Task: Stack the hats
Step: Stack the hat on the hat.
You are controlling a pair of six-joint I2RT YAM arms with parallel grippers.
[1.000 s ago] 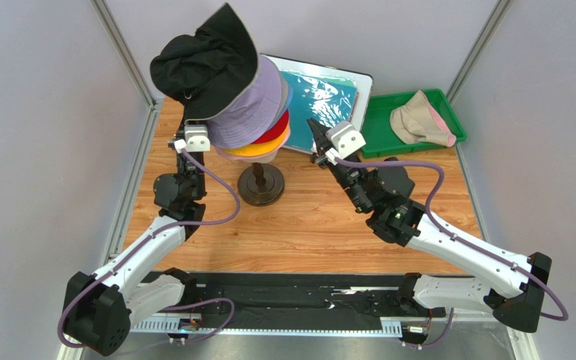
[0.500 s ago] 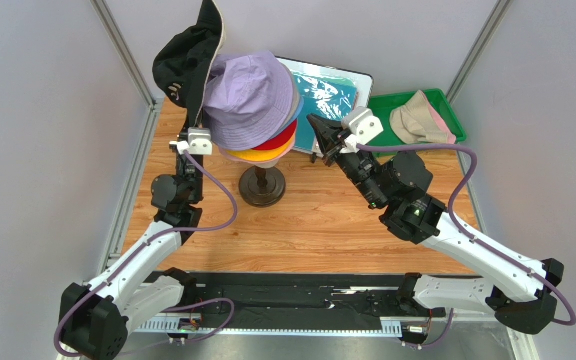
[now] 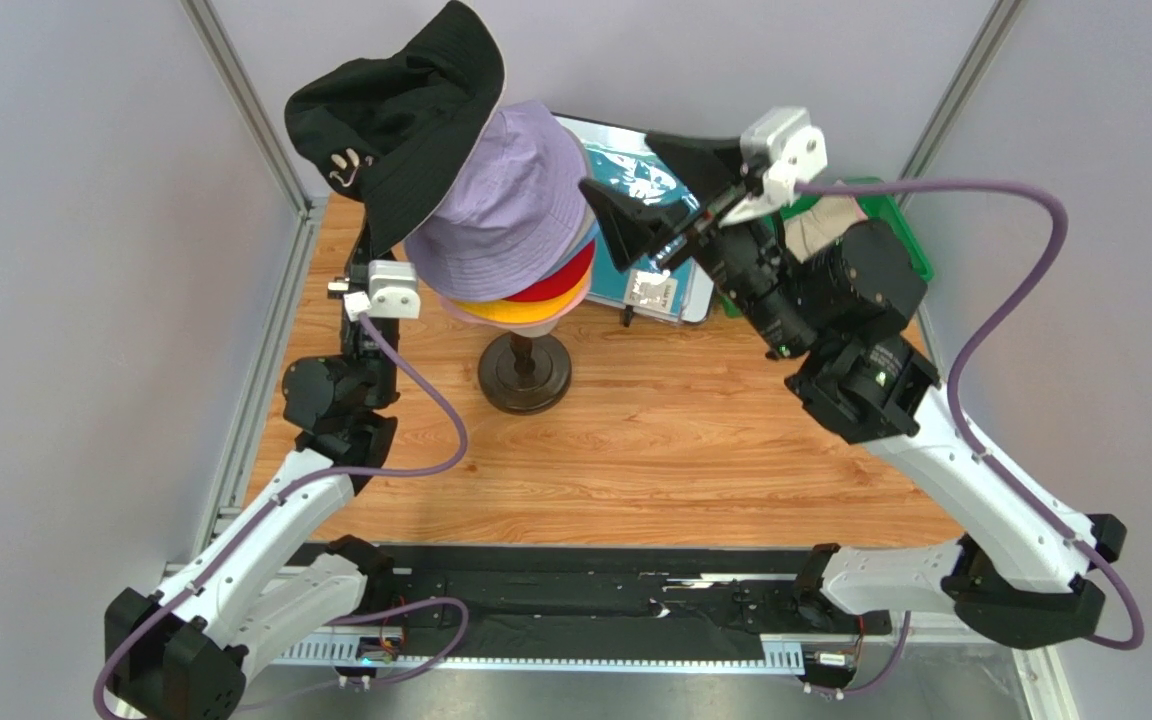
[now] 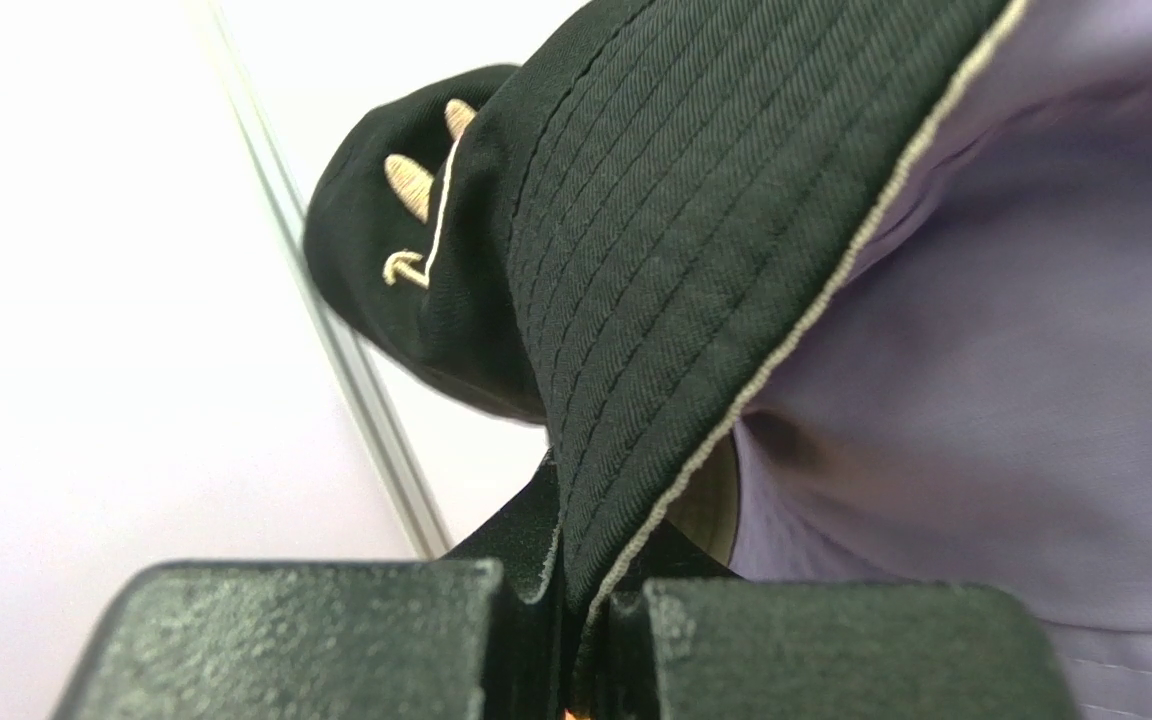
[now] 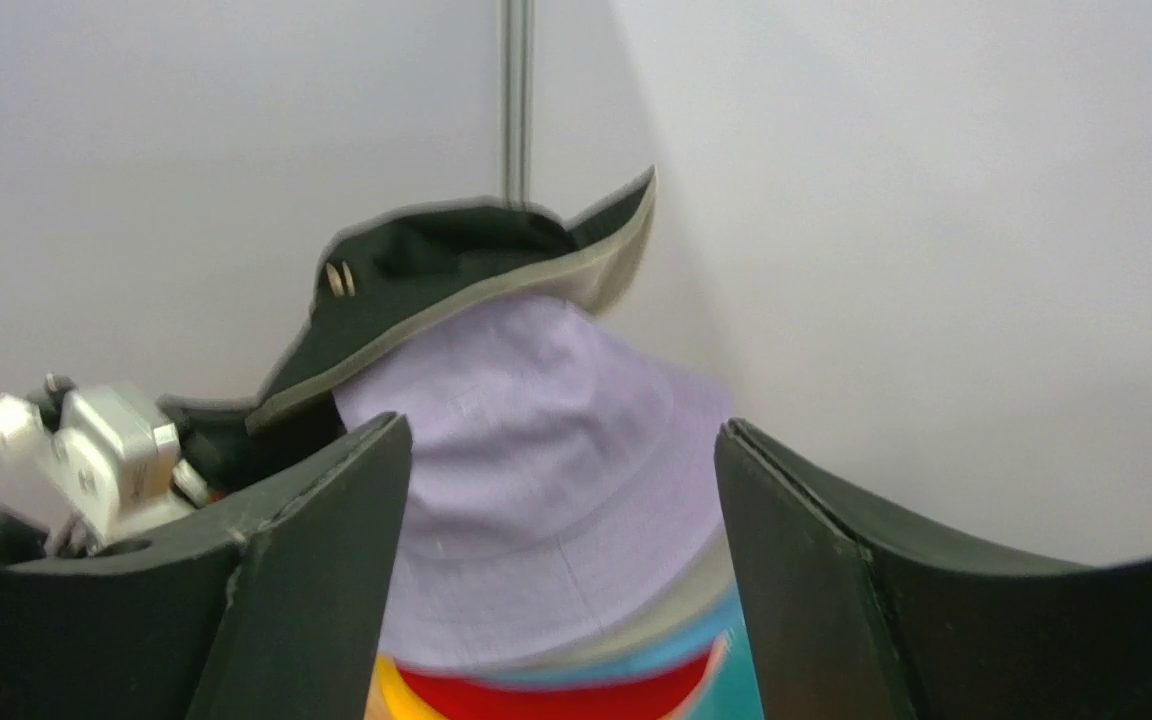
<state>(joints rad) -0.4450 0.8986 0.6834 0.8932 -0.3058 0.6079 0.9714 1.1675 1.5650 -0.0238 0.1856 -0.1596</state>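
Black hat: the black hat [image 3: 394, 128] sits highest, tilted over the upper left side of the stack. Its crown leans out to the left, its brim lies across the lavender crown, and the far brim edge sticks up.
Stack below: the lavender hat [image 3: 515, 210] is directly under the black one. Below it come a sliver of blue hat [image 5: 687, 668], the red hat [image 3: 570, 273] and the orange-yellow hat [image 3: 515, 312], nested one over another at the top of a stand.
Left tool: the left tool [image 4: 582, 638] is clamped on the black hat's brim. In the wrist view the stitched brim edge is pinched between its two fingers [image 4: 312, 645], at the left side of the stack.
Right tool: the right tool [image 3: 624, 165] is spread wide with nothing in it — raised just right of the stack, its jaws facing the lavender crown.
Beige hat: the beige hat [image 3: 820, 225] lies apart from the stack in a green tray [image 3: 910, 240] at the back right, mostly hidden by the right arm.
Stand: its dark round base [image 3: 522, 375] rests on the wooden counter [image 3: 657, 435], between the two arms.
Backdrop: a teal sheet [image 3: 668, 290] in a white frame sits behind the stack — partly covered by the right tool.
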